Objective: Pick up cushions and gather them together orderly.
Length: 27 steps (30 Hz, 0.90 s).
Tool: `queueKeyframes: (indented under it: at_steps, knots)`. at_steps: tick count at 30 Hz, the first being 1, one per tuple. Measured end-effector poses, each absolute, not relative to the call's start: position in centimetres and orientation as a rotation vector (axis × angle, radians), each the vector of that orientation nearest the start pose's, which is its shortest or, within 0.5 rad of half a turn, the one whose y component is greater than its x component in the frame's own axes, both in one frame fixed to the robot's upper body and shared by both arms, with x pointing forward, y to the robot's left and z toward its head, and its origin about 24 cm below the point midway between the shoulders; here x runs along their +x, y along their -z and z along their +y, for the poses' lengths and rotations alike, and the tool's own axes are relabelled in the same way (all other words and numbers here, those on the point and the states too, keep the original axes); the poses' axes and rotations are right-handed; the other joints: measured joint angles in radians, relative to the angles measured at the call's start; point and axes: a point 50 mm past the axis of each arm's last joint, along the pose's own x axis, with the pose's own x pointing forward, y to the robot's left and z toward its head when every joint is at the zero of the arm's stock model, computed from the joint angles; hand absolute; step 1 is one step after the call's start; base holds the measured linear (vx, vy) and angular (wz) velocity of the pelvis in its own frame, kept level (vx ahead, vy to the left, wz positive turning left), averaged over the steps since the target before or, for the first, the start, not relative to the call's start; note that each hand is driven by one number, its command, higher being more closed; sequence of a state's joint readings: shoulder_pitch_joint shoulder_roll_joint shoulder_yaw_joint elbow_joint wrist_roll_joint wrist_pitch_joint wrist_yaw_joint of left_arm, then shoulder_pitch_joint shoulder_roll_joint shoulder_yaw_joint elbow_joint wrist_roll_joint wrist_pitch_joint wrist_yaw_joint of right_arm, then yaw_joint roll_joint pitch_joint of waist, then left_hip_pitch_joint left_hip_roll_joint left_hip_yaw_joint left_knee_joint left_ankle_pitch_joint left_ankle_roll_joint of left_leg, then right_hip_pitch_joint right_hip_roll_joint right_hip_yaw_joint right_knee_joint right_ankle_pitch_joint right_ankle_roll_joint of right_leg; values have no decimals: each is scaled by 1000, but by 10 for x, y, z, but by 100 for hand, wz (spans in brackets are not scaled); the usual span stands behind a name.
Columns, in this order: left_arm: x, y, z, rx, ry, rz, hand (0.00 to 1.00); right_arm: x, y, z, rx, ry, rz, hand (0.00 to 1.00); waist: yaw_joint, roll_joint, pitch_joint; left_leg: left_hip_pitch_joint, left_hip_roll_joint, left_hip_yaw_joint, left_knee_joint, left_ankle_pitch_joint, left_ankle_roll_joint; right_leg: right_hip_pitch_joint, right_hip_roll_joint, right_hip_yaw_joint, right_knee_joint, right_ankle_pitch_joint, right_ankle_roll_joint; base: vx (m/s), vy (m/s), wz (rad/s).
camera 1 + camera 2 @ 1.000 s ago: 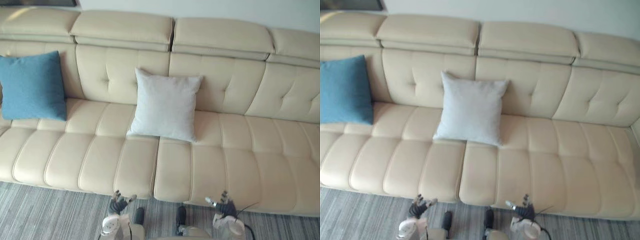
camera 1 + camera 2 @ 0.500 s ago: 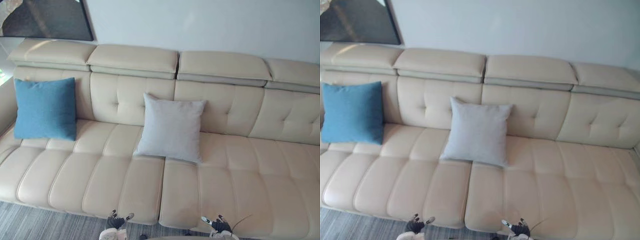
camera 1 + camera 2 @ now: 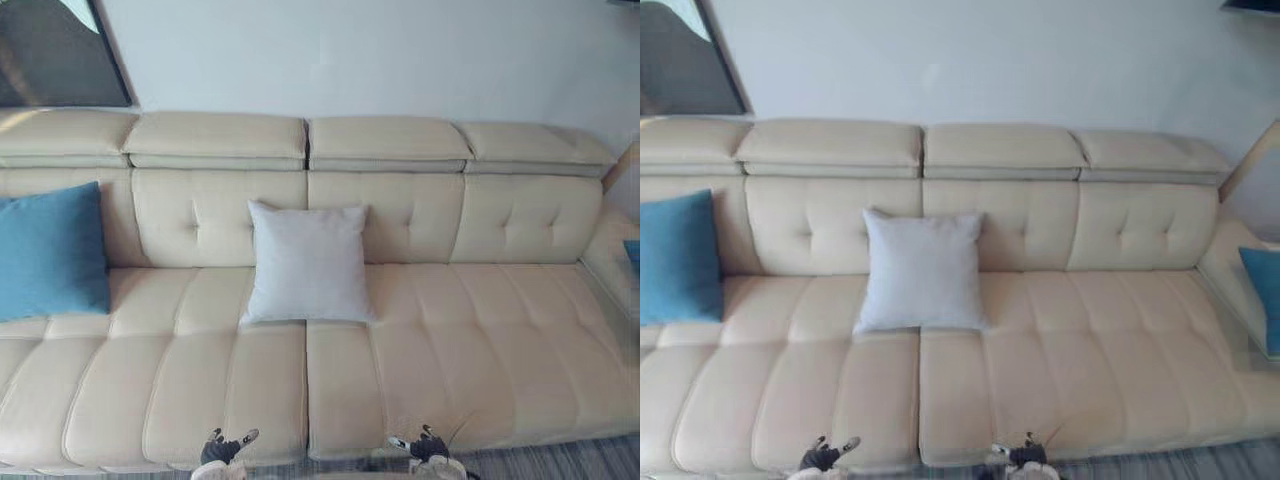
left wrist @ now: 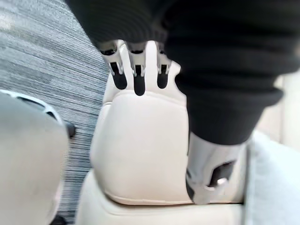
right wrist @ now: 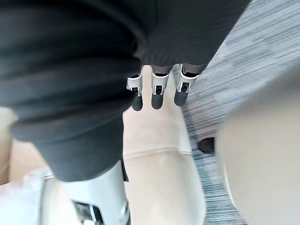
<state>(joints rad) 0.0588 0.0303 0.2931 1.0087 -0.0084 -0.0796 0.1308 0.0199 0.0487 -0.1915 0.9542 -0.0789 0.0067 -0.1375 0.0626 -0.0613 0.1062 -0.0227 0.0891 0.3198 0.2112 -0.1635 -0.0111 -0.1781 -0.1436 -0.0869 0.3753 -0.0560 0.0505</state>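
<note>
Cream sofa (image 3: 480,330), striped carpet (image 4: 42,70), white wall (image 3: 400,50)

A cream sofa (image 3: 450,330) is seen bearing a pale grey cushion (image 3: 305,262) at its middle, a blue cushion (image 3: 50,250) at its left end and a second blue cushion (image 3: 1265,295) at its right end, above a grey striped carpet (image 4: 47,70).

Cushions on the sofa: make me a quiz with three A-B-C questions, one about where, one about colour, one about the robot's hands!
1. Where is the pale grey cushion? A on the floor; B middle of the sofa, against its backrest; C in a hand.
2. What colour is the left-end cushion? A red; B yellow; C blue.
3. What are the left hand and right hand doing? A both open, empty; B both squeezing cushions; C one holding a cushion.
Answers: 1 B, it leans on the backrest. 2 C, it is plainly blue. 3 A, relaxed fingers hold nothing.
</note>
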Motion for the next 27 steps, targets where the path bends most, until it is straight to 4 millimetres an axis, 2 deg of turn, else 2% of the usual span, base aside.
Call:
queueKeyframes:
  at_steps: [1, 3, 4, 5, 6, 7, 8, 9, 10, 12, 14, 16, 17, 18, 19, 20, 22, 23, 24, 25, 26, 27]
  knots:
    - [110, 152, 208, -51, -430, 983, 0, 136, 149, -166, -5, 251, 983, 0, -2, 11, 6, -4, 8, -2, 18, 0, 0, -7, -40, -22, 225, -69, 6, -33, -13, -12]
    - [112, 151, 211, -48, -434, 971, 0, 135, 149, -165, -4, 250, 985, 0, -1, -5, -4, -15, 7, -8, 41, 0, 0, 28, -86, -9, 362, -91, 22, 11, -111, 11]
    - [111, 150, 213, -43, -439, 963, 0, 135, 149, -164, -6, 244, 988, 0, 4, -24, -17, -44, 6, -9, 83, 1, 0, 83, -123, 7, 392, -79, 41, 1, -249, 9]
    - [112, 149, 216, -36, -441, 960, 0, 140, 148, -164, -9, 239, 976, 0, 4, -41, -27, -86, 12, -10, 133, 1, 0, 155, -137, 18, 316, -89, 97, -15, -257, 2]
    - [113, 148, 217, -37, -444, 958, 0, 145, 146, -165, -13, 237, 964, 0, 7, -45, -29, -95, 19, -9, 149, 1, 0, 177, -123, 18, 275, -110, 121, -107, -268, -16]
    - [111, 150, 213, -54, -445, 963, 0, 155, 142, -169, -33, 233, 939, 0, 18, -4, -8, -109, 65, -1, 199, 17, -16, 230, -81, 5, 182, -133, 114, -168, -231, -27]
    - [112, 150, 206, -74, -440, 958, 0, 159, 140, -175, -57, 246, 926, 0, 21, 26, 3, -121, 102, 1, 221, 40, -18, 276, -49, -15, 102, -143, 121, -211, -214, -27]
    - [112, 150, 205, -72, -436, 959, 0, 160, 139, -178, -68, 249, 924, 0, 24, 32, 0, -119, 108, -1, 210, 47, -26, 285, -43, -24, 78, -150, 118, -205, -207, -8]
    - [112, 151, 201, -64, -410, 964, 0, 164, 137, -181, -97, 243, 912, 0, 25, 48, -12, -127, 115, -7, 164, 64, -54, 301, -19, -60, 1, -173, 103, -176, -229, 8]
    - [117, 150, 196, -52, -370, 957, 0, 169, 135, -188, -132, 245, 906, 0, 23, 73, 1, -149, 137, -34, 124, 100, -88, 323, 26, -82, -92, -174, 101, -214, -276, 18]
    - [117, 151, 194, -58, -367, 956, 0, 168, 137, -193, -155, 250, 930, 0, 21, 82, 13, -144, 145, -61, 46, 187, -95, 322, 56, -103, -114, -173, 99, -253, -274, 28]
    - [114, 151, 198, -45, -366, 966, 0, 160, 141, -196, -164, 258, 959, 0, -3, 71, 21, -111, 122, -126, -72, 329, -106, 305, 59, -115, -89, -167, 88, -218, -244, 43]
    - [115, 151, 197, -48, -365, 964, 0, 158, 141, -196, -163, 260, 963, 0, -6, 61, 25, -113, 118, -147, -58, 314, -111, 300, 57, -115, -88, -167, 88, -118, -149, -3]
    - [117, 151, 195, -65, -373, 959, 0, 160, 140, -200, -162, 276, 958, 0, 0, 69, 25, -114, 104, -176, -4, 260, -121, 274, 52, -103, -73, -172, 54, -88, -76, -81]
    - [116, 151, 195, -81, -386, 961, 0, 163, 138, -203, -156, 293, 946, 0, 2, 70, 26, -111, 81, -195, 62, 179, -119, 235, 43, -75, -62, -186, 17, -100, -82, -106]
    - [115, 152, 194, -88, -392, 965, 0, 165, 137, -203, -156, 293, 939, 0, 2, 71, 26, -110, 74, -198, 85, 151, -119, 224, 41, -60, -66, -190, 10, -99, -12, -127]
    - [114, 153, 192, -101, -397, 973, 0, 164, 136, -205, -150, 303, 930, 0, -3, 83, 35, -106, 59, -229, 182, 50, -118, 191, 42, -24, -67, -193, 4, -146, 94, -113]
    - [114, 153, 191, -113, -405, 973, 0, 148, 141, -208, -138, 331, 964, 0, -4, 89, 37, -92, 49, -255, 233, -4, -111, 180, 43, -2, -64, -192, 3, -198, 165, -93]
    - [113, 154, 189, -127, -410, 976, 0, 140, 144, -210, -135, 341, 988, 0, -5, 96, 35, -83, 48, -258, 233, -18, -114, 178, 47, 9, -63, -192, 3, -278, 260, -71]
    - [111, 155, 185, -141, -414, 981, 0, 122, 150, -212, -136, 354, 1039, 0, -13, 107, 26, -54, 43, -279, 171, -57, -124, 167, 53, 20, -62, -195, 10, -229, 233, -33]
    - [113, 153, 188, -137, -416, 971, 0, 117, 152, -210, -113, 368, 1057, 0, -18, 101, 25, -40, 31, -275, 127, -73, -117, 163, 44, 34, -66, -198, 19, -228, 216, -23]
    - [113, 153, 191, -133, -425, 969, 0, 116, 152, -208, -99, 374, 1060, 0, -23, 94, 19, -38, 13, -275, 84, -59, -105, 153, 30, 39, -90, -186, 17, -138, 143, -15]
